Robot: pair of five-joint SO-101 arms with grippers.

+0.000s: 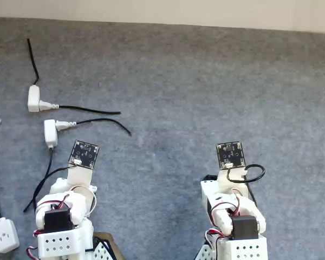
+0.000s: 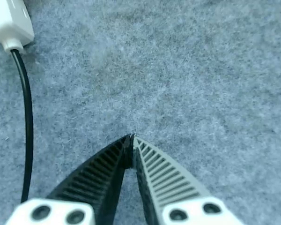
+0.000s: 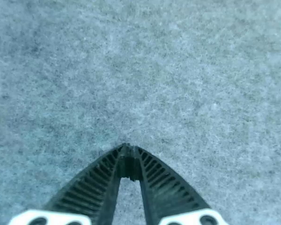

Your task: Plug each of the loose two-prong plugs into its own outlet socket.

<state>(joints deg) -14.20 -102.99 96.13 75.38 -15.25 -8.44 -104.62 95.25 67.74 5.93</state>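
left hand (image 2: 132, 138) closed, empty, white plug (image 2: 9, 23) lying near it, right hand (image 3: 129, 147) closed, empty, well apart

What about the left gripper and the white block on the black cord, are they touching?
Apart. The left wrist view shows bare carpet between the left gripper and the white block.

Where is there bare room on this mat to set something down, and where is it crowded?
Free: the broad mat right of the cords, beyond both arms, out to the right edge; also the strip between left arm and right arm. Crowded: the left side, with upper connector, lower connector, their cords and a socket.
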